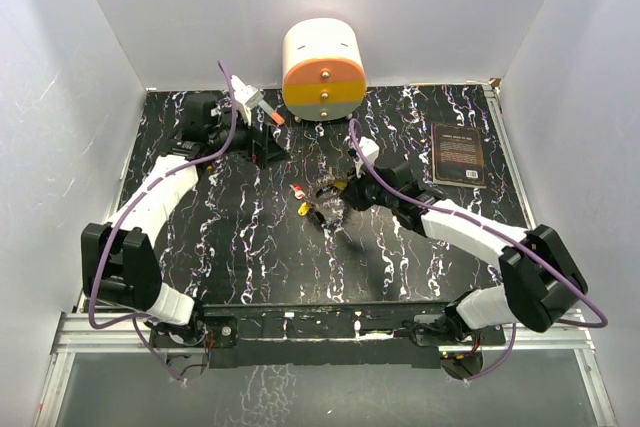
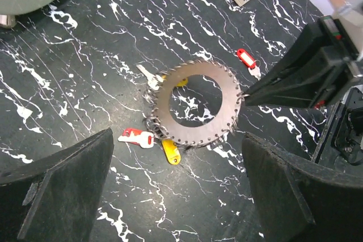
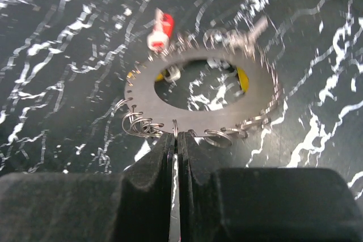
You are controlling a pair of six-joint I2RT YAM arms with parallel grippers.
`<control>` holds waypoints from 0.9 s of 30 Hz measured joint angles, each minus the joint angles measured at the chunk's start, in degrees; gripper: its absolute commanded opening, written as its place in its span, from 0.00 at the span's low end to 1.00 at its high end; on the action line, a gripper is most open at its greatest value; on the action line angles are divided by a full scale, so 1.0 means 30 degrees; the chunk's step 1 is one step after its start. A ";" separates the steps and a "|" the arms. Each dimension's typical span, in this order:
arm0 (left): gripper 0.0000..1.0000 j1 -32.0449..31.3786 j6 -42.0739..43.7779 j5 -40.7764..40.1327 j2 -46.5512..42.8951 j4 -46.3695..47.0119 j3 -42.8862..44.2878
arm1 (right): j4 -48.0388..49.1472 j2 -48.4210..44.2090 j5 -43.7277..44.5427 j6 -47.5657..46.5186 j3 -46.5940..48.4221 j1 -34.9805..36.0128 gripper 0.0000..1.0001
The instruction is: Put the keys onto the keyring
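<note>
Right claw [image 3: 176, 140] is clamped on the rim of the keyring [image 2: 198, 71], on its right-edge side. The ring sits about mid-table, a bit toward the far edge. Left claw [image 2: 178, 191] is spread wide, empty, above the ring's left-edge side.

Red key [image 2: 136, 136] and yellow key [image 2: 170, 151] touch the rim among the wire loops [image 3: 139, 124]. Can't tell if they're hooked. Second red key [image 2: 247, 59] lies loose toward the right edge.

My read: left picks next, loose red one first. Pinch the key by its coloured head and leave the hole free. Keep the right clamp firm and the ring still, and feed onto one loop slowly. The teeth will snag.
</note>
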 measured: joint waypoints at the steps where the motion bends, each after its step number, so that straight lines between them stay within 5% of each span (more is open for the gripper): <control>1: 0.93 0.0000 0.0000 0.0015 0.0000 -0.0313 0.0284 | 0.0189 -0.0328 -0.0415 -0.0335 -0.0007 0.0000 0.08; 16: 0.92 -0.0022 -0.0583 0.2514 -0.0015 -0.2178 0.2375 | 0.4277 -0.4743 -0.4473 -0.2164 -0.2521 0.0007 0.08; 27: 0.89 -0.2273 0.0124 0.3891 -0.0634 -0.2849 0.1661 | 0.7708 -0.3854 -0.6732 0.1392 -0.2543 0.0007 0.08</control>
